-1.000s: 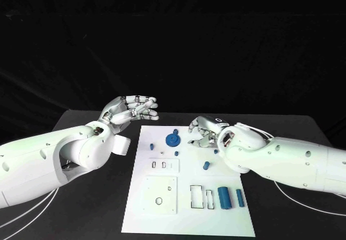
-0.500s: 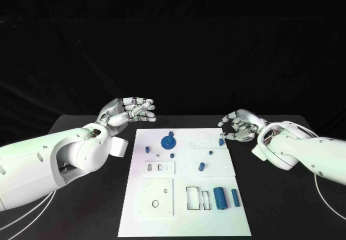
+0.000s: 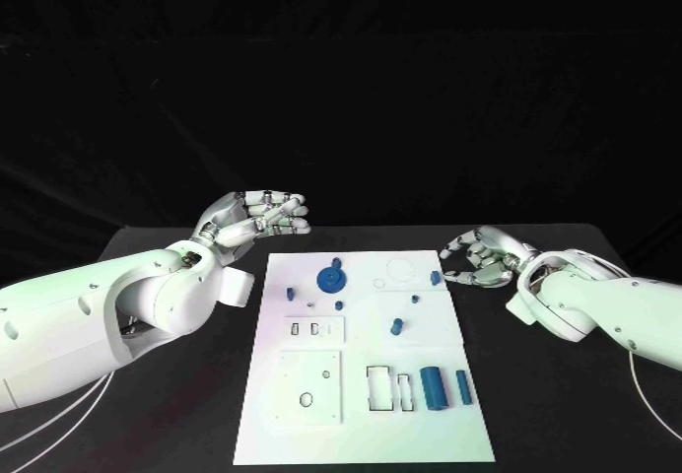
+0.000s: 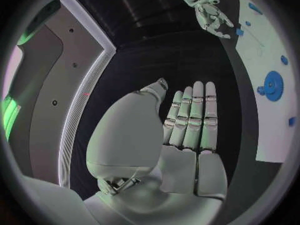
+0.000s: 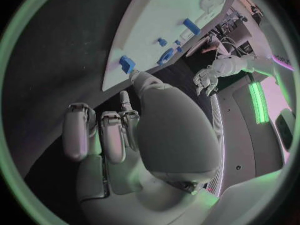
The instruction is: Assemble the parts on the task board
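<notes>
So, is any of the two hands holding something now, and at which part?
Nothing is held. The left hand and the right hand are off the white board, with nothing between their fingers.

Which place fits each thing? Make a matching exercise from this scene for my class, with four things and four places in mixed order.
Things:
1 blue gear
2 two blue cylinders
3 left hand
4 right hand

Places:
A off the board's right edge
B far part of the task board
C beyond the board's far left corner
D near right part of the board

Pairs: 1-B, 2-D, 3-C, 4-A
</notes>
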Robot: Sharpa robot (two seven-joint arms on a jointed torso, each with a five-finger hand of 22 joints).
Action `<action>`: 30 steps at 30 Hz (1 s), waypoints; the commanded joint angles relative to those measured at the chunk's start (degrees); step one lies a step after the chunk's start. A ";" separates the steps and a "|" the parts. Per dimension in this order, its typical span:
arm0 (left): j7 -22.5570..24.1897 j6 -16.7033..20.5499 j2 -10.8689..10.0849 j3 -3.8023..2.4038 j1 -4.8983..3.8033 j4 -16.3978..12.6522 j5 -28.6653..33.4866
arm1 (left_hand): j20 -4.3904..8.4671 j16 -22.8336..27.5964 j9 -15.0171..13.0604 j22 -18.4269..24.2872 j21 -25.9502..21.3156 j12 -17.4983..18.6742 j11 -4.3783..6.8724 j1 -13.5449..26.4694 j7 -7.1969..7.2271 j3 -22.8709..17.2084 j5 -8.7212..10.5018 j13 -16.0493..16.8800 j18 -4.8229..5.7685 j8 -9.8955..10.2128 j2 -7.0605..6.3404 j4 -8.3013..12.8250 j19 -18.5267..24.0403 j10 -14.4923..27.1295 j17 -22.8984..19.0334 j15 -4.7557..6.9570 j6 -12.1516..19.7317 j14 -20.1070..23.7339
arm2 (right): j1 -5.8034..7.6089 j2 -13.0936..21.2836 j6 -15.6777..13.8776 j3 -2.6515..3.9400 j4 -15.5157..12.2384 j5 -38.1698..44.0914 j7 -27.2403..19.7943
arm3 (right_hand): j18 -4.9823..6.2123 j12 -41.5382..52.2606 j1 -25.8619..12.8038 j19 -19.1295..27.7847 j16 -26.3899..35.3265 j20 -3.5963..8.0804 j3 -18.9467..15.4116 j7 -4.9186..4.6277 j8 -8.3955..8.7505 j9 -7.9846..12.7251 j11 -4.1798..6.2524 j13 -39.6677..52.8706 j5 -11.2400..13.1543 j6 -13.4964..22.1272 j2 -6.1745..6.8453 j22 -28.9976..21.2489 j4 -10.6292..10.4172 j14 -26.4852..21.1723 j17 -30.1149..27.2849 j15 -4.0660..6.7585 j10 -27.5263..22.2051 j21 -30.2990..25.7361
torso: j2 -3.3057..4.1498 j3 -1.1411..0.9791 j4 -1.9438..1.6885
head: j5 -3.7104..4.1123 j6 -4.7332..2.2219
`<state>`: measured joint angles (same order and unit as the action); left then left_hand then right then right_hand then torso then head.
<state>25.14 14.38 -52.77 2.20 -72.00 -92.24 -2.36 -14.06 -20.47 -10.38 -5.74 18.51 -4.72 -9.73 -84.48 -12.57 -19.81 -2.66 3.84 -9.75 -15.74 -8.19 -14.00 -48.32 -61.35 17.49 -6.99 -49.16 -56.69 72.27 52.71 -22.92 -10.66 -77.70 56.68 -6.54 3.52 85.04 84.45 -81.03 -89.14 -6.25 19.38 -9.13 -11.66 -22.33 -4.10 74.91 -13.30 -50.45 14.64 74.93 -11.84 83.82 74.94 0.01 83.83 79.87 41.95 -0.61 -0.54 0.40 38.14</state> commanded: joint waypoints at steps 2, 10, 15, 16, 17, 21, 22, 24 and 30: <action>0.33 -1.51 0.10 -0.02 0.00 -0.04 0.07 | -1.02 0.88 0.12 1.07 -1.94 0.53 0.00 0.07 -0.36 -0.61 -0.22 0.02 -0.48 0.34 -0.53 -0.16 2.53 -0.60 0.17 -0.30 -0.41 0.64 | -0.48 -0.41 2.14 0.00 0.64 0.07 -1.32 | -0.03 -0.35 -0.10 0.09 0.16 -0.22 0.01 -0.32 0.21 0.09 -0.43 8.82 0.09 0.30 0.46 2.58 0.38 5.32 11.09 -0.41 1.55 -0.06 | 0.11 0.07 -0.03 | -0.11 0.20; 0.39 -1.83 -0.04 -0.01 0.01 -0.01 0.06 | -1.28 1.85 0.15 1.27 -2.02 0.85 -0.06 0.16 -0.41 -1.09 -0.21 0.01 -0.91 0.48 -0.69 -0.15 1.88 -0.69 0.22 -0.46 -0.46 1.12 | -1.12 -0.86 2.82 0.00 1.08 0.46 -1.32 | -0.02 -0.36 -0.09 0.09 0.16 -0.23 0.03 -0.33 0.27 0.09 -0.44 8.81 0.08 0.36 0.46 2.57 0.42 5.32 11.10 -0.42 1.54 -0.06 | 0.05 0.12 0.12 | -0.30 0.56; 0.39 -1.86 -0.07 -0.01 0.01 -0.03 0.06 | -1.16 2.04 0.17 1.23 -1.80 0.91 -0.07 0.19 -0.41 -1.22 -0.22 0.00 -0.94 0.54 -0.74 -0.13 1.24 -0.67 0.28 -0.45 -0.45 1.06 | -1.24 -1.08 2.93 0.00 1.14 0.51 -1.34 | -0.04 -0.27 -0.06 0.05 0.14 -0.24 0.10 -0.34 0.30 0.09 -0.45 8.92 0.07 0.35 0.41 2.64 0.46 5.34 11.18 -0.43 1.62 -0.01 | -0.01 0.12 0.07 | -0.37 0.72; 0.39 -1.86 -0.08 -0.01 0.01 -0.04 0.06 | -1.15 2.06 0.17 1.22 -1.77 0.91 -0.08 0.20 -0.42 -1.23 -0.22 0.00 -0.94 0.54 -0.75 -0.13 1.18 -0.67 0.29 -0.45 -0.45 1.05 | -1.25 -1.12 2.96 0.00 1.14 0.52 -1.34 | -0.06 -0.20 -0.07 0.00 0.12 -0.25 0.19 -0.35 0.29 0.07 -0.45 9.00 0.05 0.29 0.32 2.71 0.48 5.36 11.27 -0.44 1.68 0.03 | -0.01 0.11 0.07 | -0.38 0.73; 0.38 -1.86 -0.10 -0.01 0.01 -0.05 0.06 | -1.11 2.11 0.17 1.21 -1.71 0.92 -0.08 0.21 -0.42 -1.27 -0.22 0.00 -0.94 0.56 -0.76 -0.13 1.00 -0.67 0.31 -0.45 -0.45 1.04 | -1.26 -1.19 2.98 0.00 1.13 0.52 -1.35 | -0.06 -0.20 -0.09 -0.01 0.11 -0.25 0.24 -0.35 0.29 0.05 -0.46 9.00 0.05 0.22 0.26 2.73 0.50 5.36 11.28 -0.45 1.68 0.05 | 0.02 0.11 0.06 | -0.36 0.75; 0.36 -1.87 -0.13 -0.01 0.01 -0.10 0.06 | -1.07 2.15 0.17 1.19 -1.65 0.93 -0.08 0.22 -0.42 -1.30 -0.21 0.00 -0.94 0.57 -0.76 -0.12 0.83 -0.65 0.33 -0.45 -0.46 1.01 | -1.28 -1.50 3.16 0.00 1.17 0.53 -1.37 | -0.10 -0.10 -0.23 -0.12 0.10 -0.28 0.63 -0.33 0.21 -0.07 -0.45 9.12 0.02 -0.24 -0.08 2.88 0.56 5.37 11.33 -0.46 1.77 0.14 | 0.02 0.14 0.04 | -0.25 0.78; 0.36 -1.88 -0.14 -0.01 0.01 -0.11 0.06 | -1.07 2.15 0.17 1.19 -1.65 0.93 -0.08 0.22 -0.42 -1.30 -0.21 0.00 -0.94 0.57 -0.76 -0.12 0.83 -0.65 0.33 -0.45 -0.46 1.01 | -1.28 -1.57 3.21 0.00 1.19 0.53 -1.39 | -0.08 -0.08 -0.25 -0.09 0.09 -0.28 0.68 -0.33 0.20 -0.08 -0.45 9.14 0.02 -0.31 -0.13 2.84 0.57 5.37 11.34 -0.46 1.79 0.11 | 0.02 0.14 0.03 | -0.32 0.72; 0.35 -1.89 -0.16 -0.01 0.00 -0.13 0.06 | -1.07 2.15 0.17 1.19 -1.65 0.93 -0.08 0.22 -0.42 -1.30 -0.21 0.00 -0.94 0.57 -0.76 -0.12 0.83 -0.65 0.33 -0.45 -0.46 1.01 | -1.29 -1.70 3.30 0.00 1.26 0.53 -1.44 | -0.10 0.01 -0.34 -0.14 0.09 -0.28 1.12 -0.26 0.11 -0.18 -0.39 9.24 0.01 -0.85 -0.36 2.92 0.69 5.38 11.37 -0.43 1.87 0.14 | 0.01 0.13 0.01 | -0.44 0.78; 0.30 -1.84 -0.24 -0.01 0.00 -0.18 0.06 | -1.05 2.17 0.17 1.19 -1.62 0.94 -0.08 0.23 -0.43 -1.31 -0.22 0.00 -0.94 0.57 -0.76 -0.12 0.76 -0.65 0.33 -0.44 -0.46 1.00 | -1.30 -2.13 3.74 0.01 1.60 0.53 -1.53 | -0.12 0.20 -0.61 -0.24 0.05 -0.21 1.90 -0.10 0.01 -0.30 -0.26 9.47 0.02 -1.86 -0.64 3.08 0.87 5.41 11.52 -0.32 2.06 0.23 | -0.03 0.14 0.04 | -0.38 0.93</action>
<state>25.10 13.57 -53.05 2.23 -71.98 -92.26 -2.38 -15.16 -18.62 -10.27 -4.49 16.60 -3.99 -9.73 -84.23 -12.57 -20.90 -2.66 3.84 -9.75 -15.52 -8.43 -14.14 -47.32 -61.75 17.76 -7.39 -49.16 -55.89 71.02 50.69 -20.49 -10.65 -76.14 56.75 -7.48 3.52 85.05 83.98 -81.03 -89.14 -6.25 21.06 -9.22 -11.67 -22.59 -4.30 74.90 -13.30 -52.02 14.17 74.91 -10.99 84.02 74.91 -0.20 84.04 79.88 41.93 -0.48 -0.50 0.00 39.00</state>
